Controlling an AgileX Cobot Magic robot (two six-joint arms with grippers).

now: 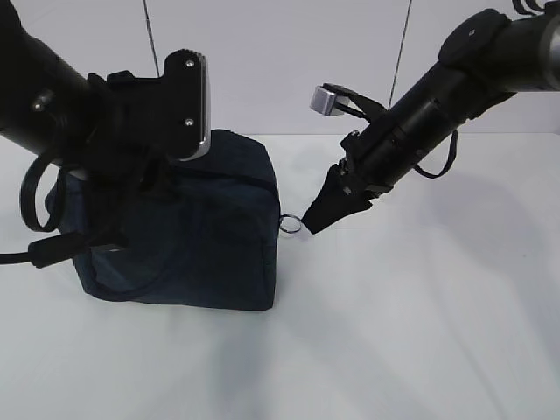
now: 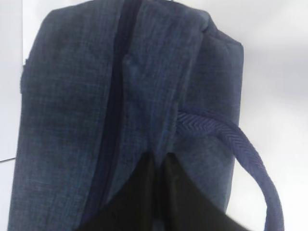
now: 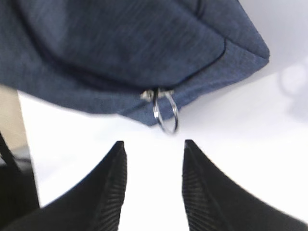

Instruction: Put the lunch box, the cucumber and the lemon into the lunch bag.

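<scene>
A white table meets a white wall along the upper frame. The navy bag sits left of centre, boxy, zipper shut, its ring hanging at its right corner. The left gripper pinches the bag's top fabric. The right gripper hangs parted just beside the ring.

A white bench carries everything in view. Standing directly on it, toward the left of the exterior view, is the lunch bag, a boxy dark navy fabric bag resting flat on its base. A metal ring pull hangs from its right-hand end above the bench surface. Soft shadows fall on the bench beside the bag.
</scene>
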